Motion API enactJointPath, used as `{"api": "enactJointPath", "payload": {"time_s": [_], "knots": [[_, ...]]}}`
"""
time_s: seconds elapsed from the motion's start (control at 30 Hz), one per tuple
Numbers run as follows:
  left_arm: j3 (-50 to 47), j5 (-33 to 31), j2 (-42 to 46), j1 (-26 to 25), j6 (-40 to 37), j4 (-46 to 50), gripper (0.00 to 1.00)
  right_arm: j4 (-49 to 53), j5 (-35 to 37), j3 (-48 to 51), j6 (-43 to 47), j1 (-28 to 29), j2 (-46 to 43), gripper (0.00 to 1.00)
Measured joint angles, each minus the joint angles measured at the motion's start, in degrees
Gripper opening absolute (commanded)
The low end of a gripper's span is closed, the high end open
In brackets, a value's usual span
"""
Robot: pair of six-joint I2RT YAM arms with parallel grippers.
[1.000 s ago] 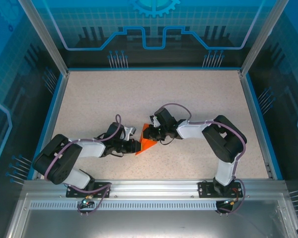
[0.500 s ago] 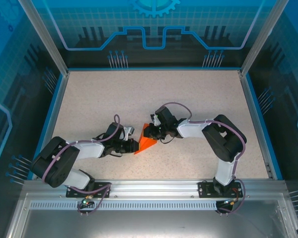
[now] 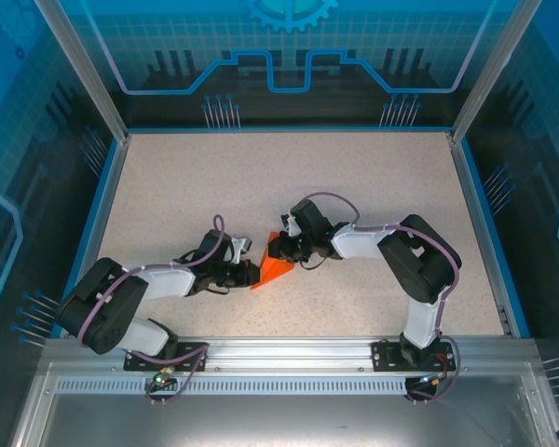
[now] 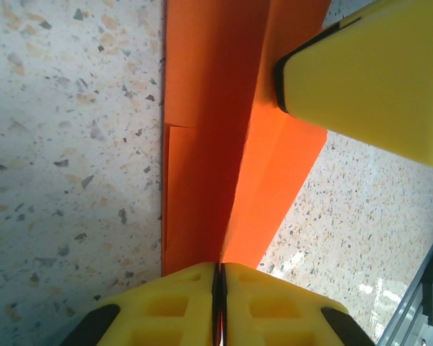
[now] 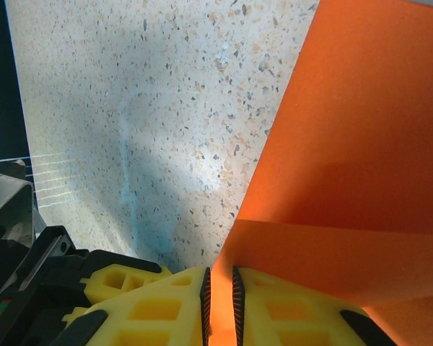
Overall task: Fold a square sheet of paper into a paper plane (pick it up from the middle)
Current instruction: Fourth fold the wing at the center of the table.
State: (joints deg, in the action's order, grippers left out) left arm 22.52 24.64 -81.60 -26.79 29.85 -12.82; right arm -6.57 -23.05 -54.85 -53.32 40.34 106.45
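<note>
Down at the near edge, both arm bases sit bolted to the metal rail (image 3: pixel 289 352), and both arms reach in low toward the middle of the speckled table (image 3: pixel 261 177). The left gripper (image 3: pixel 252 273) comes in from the left, low over the table. On its wrist camera the two yellow fingers (image 4: pixel 166 303) are nearly closed with a thin gap, pinching the near edge of the orange paper (image 3: pixel 277 270) right on a crease line.

The paper is a small folded wedge, lying just near of the table's centre, between the two grippers. Overlapping folded layers show along its length on the left wrist view.

Just beyond it on the right, the right gripper (image 3: pixel 282 252) meets the paper's far end. Its wrist camera shows the jaws nearly closed, a thin slot between them with orange paper showing through. One yellow finger (image 4: pixel 368 72) of that gripper sits over the paper's right side.

Farther back, bare tabletop runs to the blue back wall (image 3: pixel 289 74).
</note>
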Motion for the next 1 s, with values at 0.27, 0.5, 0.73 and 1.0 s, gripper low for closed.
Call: {"api": "enactJointPath", "payload": {"time_s": [0.27,0.5,0.73,1.0], "knots": [[0.0,-0.4,0.0,0.0,0.2,0.3,0.00,0.1,-0.5,-0.6,0.0,0.0,0.5,0.19],[-0.2,-0.9,-0.2,0.0,2.5,0.0,0.00,0.3,-0.3,-1.4,0.5,-0.7,-0.1,0.21],[-0.2,-1.0,-0.9,0.0,5.2,0.0,0.00,0.5,-0.2,-1.2,0.5,-1.3,-2.7,0.20],[0.0,-1.0,-0.9,0.0,6.3,0.3,0.00,-0.6,-0.4,-1.1,0.1,-0.1,-1.3,0.19]]}}
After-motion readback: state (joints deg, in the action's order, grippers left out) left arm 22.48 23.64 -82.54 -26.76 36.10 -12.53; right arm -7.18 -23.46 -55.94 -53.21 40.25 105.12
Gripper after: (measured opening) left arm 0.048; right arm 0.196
